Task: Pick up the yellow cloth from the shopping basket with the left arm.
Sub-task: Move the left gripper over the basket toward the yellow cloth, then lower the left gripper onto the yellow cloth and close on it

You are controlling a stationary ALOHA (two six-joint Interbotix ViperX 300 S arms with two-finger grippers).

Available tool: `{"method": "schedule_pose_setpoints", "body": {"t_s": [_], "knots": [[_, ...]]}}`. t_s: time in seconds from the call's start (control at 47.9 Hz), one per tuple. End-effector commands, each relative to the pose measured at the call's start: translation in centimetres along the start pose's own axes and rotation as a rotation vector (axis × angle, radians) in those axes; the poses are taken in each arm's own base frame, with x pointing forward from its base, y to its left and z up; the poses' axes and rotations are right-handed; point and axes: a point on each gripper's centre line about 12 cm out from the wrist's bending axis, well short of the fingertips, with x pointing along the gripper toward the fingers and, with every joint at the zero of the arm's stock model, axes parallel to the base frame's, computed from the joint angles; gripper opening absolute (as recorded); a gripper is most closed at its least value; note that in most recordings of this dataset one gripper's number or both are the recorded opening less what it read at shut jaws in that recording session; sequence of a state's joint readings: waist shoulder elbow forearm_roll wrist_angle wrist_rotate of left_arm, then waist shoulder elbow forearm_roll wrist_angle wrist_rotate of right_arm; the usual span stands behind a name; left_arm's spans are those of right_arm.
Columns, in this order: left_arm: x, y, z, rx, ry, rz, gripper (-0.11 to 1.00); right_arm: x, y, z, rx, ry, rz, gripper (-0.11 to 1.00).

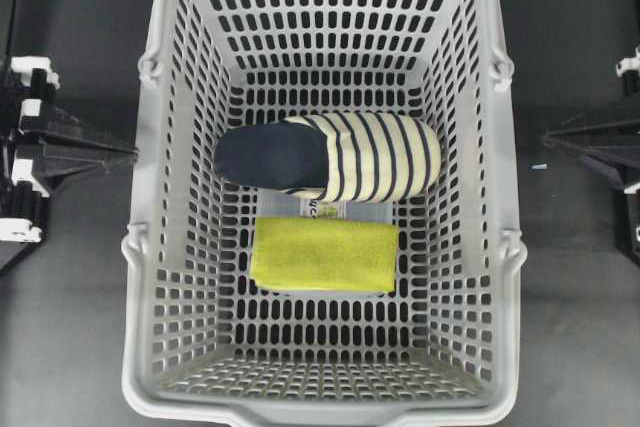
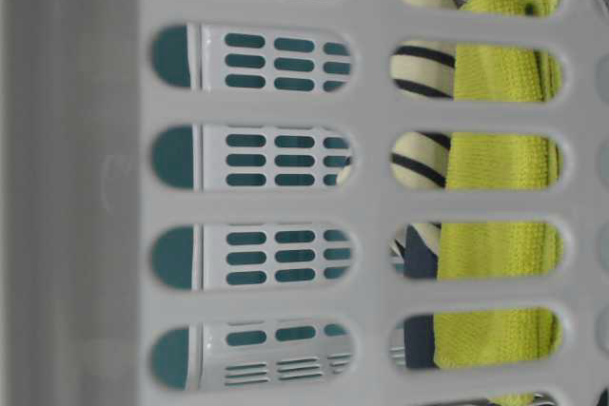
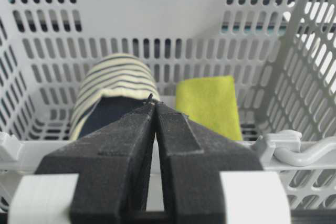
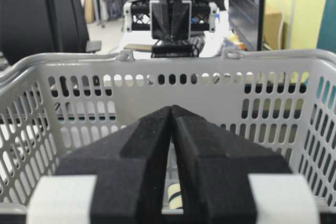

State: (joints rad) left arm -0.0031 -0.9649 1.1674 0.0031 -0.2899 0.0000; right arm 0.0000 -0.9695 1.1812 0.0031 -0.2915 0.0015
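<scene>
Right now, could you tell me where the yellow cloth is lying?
In the overhead view the yellow cloth lies flat near the middle of the shopping basket floor, just below the striped slipper and partly over a clear box.

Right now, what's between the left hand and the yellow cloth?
Only the shopping basket near wall and rim. In the left wrist view the shut left hand sits outside it; the yellow cloth lies inside, past it.

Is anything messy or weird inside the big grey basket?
Nothing looks spilled or broken. One small oddity: the striped slipper and the yellow cloth both lie on top of a clear plastic box, nearly hiding it. The cloth is neatly folded on the shopping basket floor area.
</scene>
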Motion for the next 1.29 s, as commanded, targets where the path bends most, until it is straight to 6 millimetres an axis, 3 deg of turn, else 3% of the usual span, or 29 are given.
{"method": "schedule_pose_setpoints", "body": {"t_s": [0.0, 0.188, 0.417, 0.542, 0.668, 0.876, 0.939, 1.001, 1.189, 1.273], "knots": [[0.5, -0.3, 1.9, 0.021, -0.032, -0.021, 0.06, 0.4, 0.0, 0.6, 0.012, -0.011, -0.001, 0.00], [2.2, -0.3, 4.3, -0.001, 0.077, -0.016, 0.00, 0.5, 0.0, 0.5, 0.058, 0.015, -0.003, -0.01], [6.2, -0.7, 7.9, 0.018, 0.343, -0.024, 0.00, 0.7, 0.0, 0.6, 0.078, 0.075, -0.004, 0.00], [8.9, -1.1, 8.8, 0.021, 0.473, -0.032, 0.00, 0.7, 0.0, 0.4, 0.076, 0.113, -0.005, 0.02], [11.7, -1.5, 8.2, 0.024, 0.626, -0.034, 0.00, 0.6, 0.0, 0.4, 0.076, 0.116, -0.006, 0.21], [16.6, -2.1, 5.8, 0.017, 0.816, -0.030, 0.02, 0.6, 0.0, 0.5, 0.076, 0.109, -0.006, 0.71], [18.0, -2.3, 5.0, 0.016, 0.867, -0.032, 0.08, 0.5, 0.0, 0.5, 0.075, 0.107, -0.006, 0.74], [19.6, -2.6, 3.8, 0.022, 0.922, -0.034, 0.22, 0.5, 0.0, 0.5, 0.076, 0.107, -0.008, 0.73], [23.3, -4.0, -0.4, 0.042, 1.042, -0.056, 0.78, 0.5, -0.1, 0.5, 0.076, 0.107, -0.009, 0.72], [24.4, -4.3, -2.6, 0.042, 1.088, -0.054, 0.89, 0.4, -0.1, 0.6, 0.076, 0.103, -0.009, 0.71]]}}
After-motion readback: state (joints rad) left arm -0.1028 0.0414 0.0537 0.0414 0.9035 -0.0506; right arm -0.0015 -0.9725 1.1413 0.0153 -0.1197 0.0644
